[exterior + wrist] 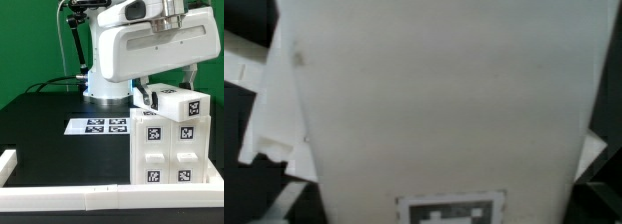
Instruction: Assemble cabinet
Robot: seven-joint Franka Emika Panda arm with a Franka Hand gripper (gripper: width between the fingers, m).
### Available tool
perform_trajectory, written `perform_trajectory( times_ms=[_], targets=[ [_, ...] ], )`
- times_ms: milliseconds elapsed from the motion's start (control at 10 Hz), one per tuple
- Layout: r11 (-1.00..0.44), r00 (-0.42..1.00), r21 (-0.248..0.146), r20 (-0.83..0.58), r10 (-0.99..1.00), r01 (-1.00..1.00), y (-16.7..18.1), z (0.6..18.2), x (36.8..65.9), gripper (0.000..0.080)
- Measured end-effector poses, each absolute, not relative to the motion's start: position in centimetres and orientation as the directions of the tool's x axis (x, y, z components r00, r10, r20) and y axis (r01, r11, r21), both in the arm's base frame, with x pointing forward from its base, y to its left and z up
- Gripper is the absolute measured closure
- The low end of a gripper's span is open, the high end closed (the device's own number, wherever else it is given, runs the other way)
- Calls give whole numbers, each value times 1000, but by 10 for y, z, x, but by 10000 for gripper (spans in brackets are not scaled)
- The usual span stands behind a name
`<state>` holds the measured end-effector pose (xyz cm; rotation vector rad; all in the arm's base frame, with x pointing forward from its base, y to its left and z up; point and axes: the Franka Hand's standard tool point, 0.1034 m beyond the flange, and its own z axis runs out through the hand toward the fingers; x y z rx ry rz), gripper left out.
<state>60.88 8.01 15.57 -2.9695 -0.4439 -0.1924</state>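
Claw (168, 88) of mine hangs directly over the upright cabinet (172, 140), whose long axis runs vertically beneath me; my jaws grip the smaller tagged block, not the cabinet.

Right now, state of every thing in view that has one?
large white plastic cabinet box: upright on the black table, tagged panels facing the camera, at the exterior view's right.
smaller white tagged block: on top of the cabinet, tilted.
gripper: low over the cabinet's top; fingers visible, gripping the smaller tagged block; how far open or shut cannot be told.
flat white marker board: lying flat on the table.
long white border rail: lying along the table's near edge.
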Motion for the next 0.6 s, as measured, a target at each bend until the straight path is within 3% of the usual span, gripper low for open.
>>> perform_trajectory(
  times_ms=[600],
  targets=[
    [-956,957,-186,138,-254,-227,83,156,613,243]
  ],
)
